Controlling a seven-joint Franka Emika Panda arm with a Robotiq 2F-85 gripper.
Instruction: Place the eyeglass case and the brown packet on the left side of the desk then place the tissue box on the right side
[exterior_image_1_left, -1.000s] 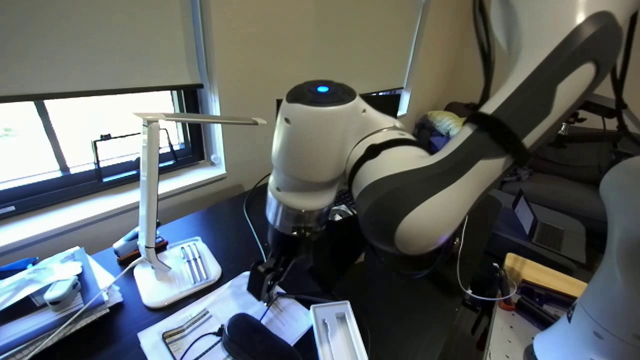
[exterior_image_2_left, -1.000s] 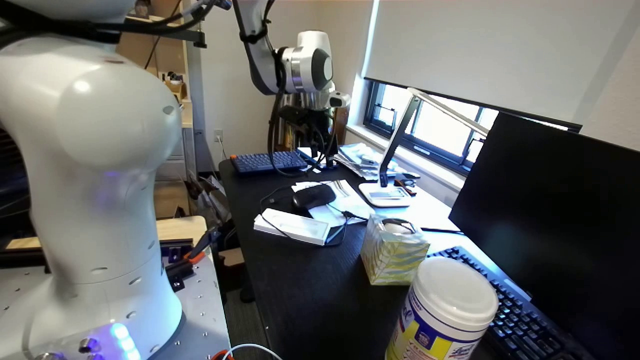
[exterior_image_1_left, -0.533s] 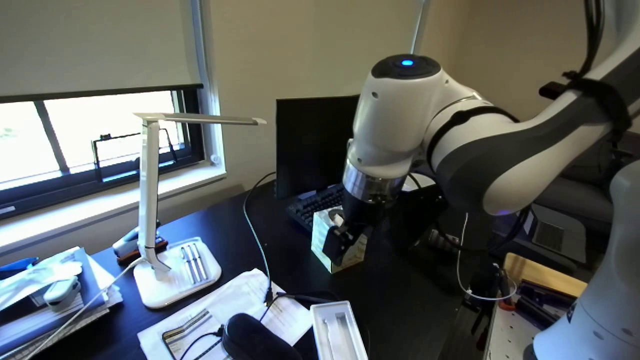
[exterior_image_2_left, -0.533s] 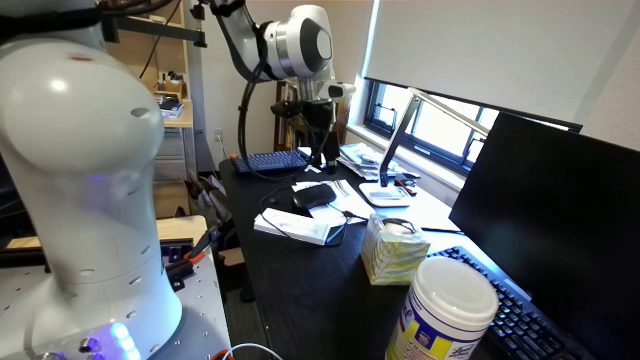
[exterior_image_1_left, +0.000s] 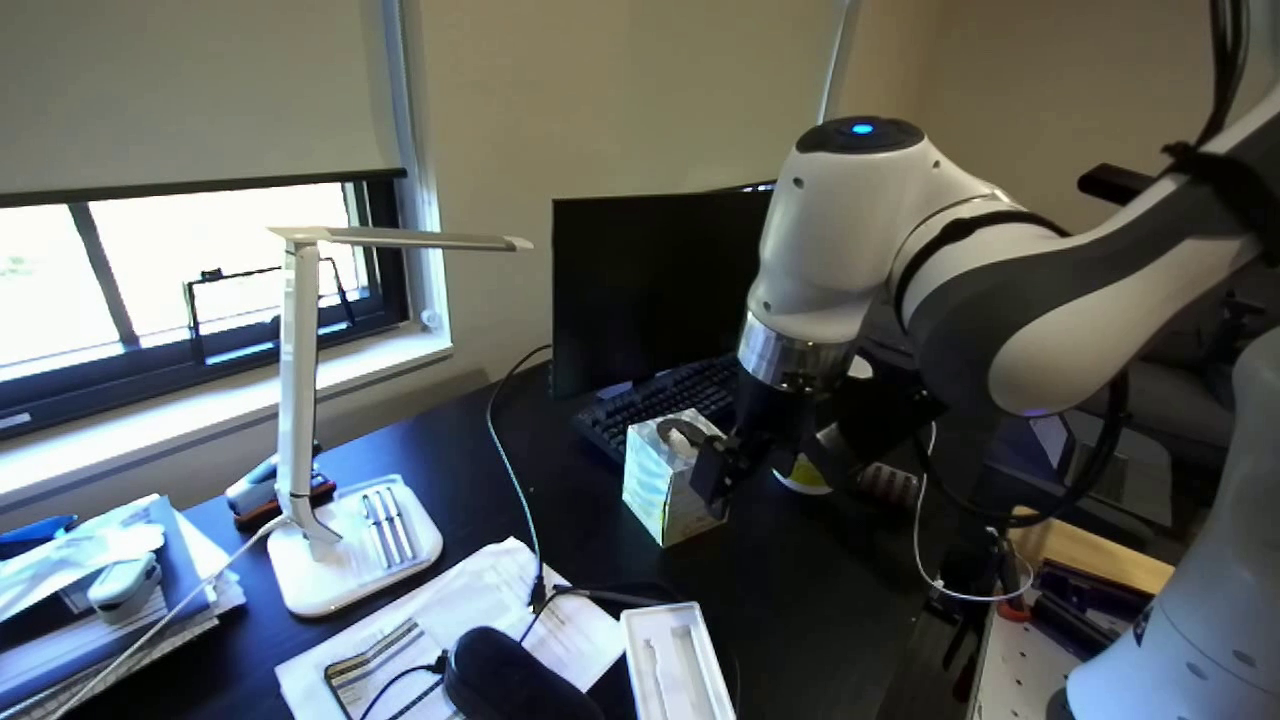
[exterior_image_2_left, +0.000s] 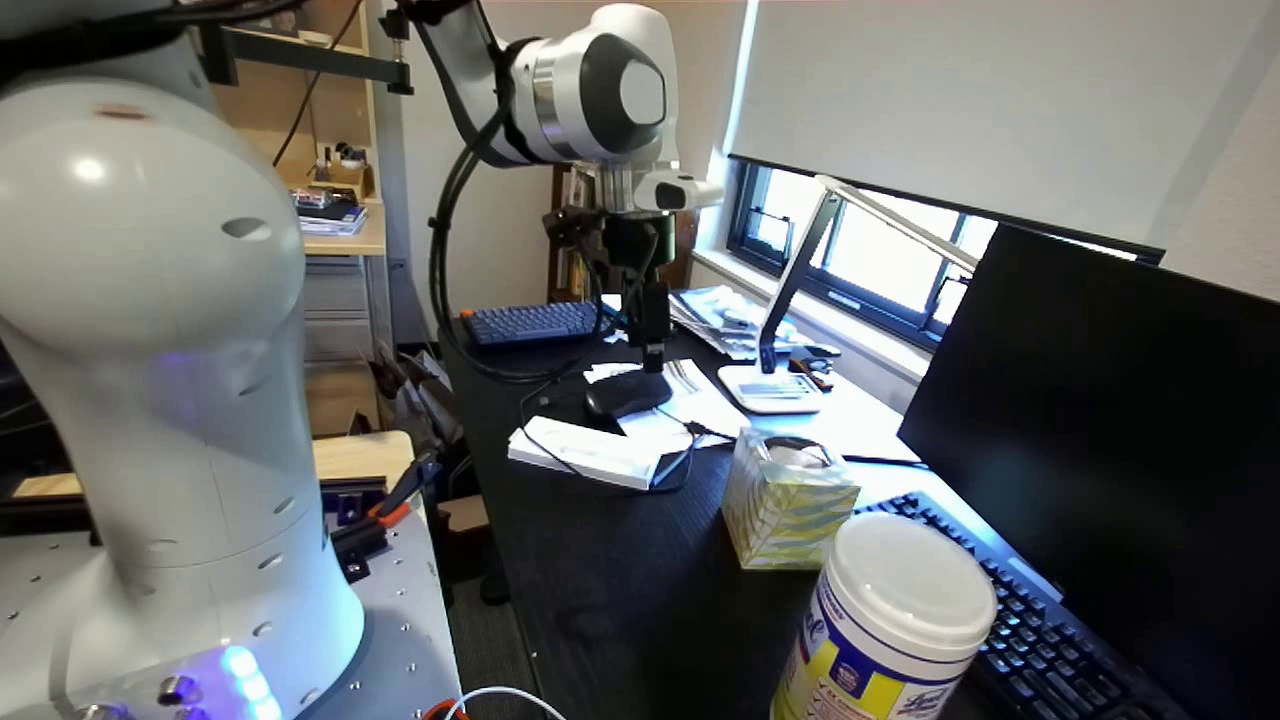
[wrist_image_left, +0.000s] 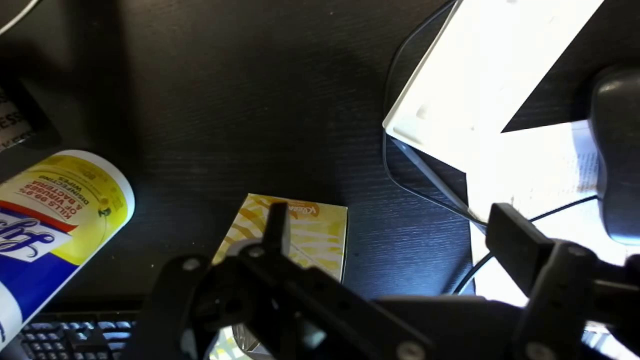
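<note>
My end effector (wrist_image_left: 395, 232) is spread wide above the tabletop (wrist_image_left: 280, 125), whose dark surface shows through the gap. By the wrist view's clock, the tissue box (wrist_image_left: 320, 232) stands at six o'clock (one of my fingers (wrist_image_left: 275, 229) covers part of it), and the eyeglass case (wrist_image_left: 622, 155) lies at three, partly out of view, partly on white sheets (wrist_image_left: 537, 170). A white tray (wrist_image_left: 480, 85) sits at two, a wipes tub (wrist_image_left: 55, 200) at nine.
</note>
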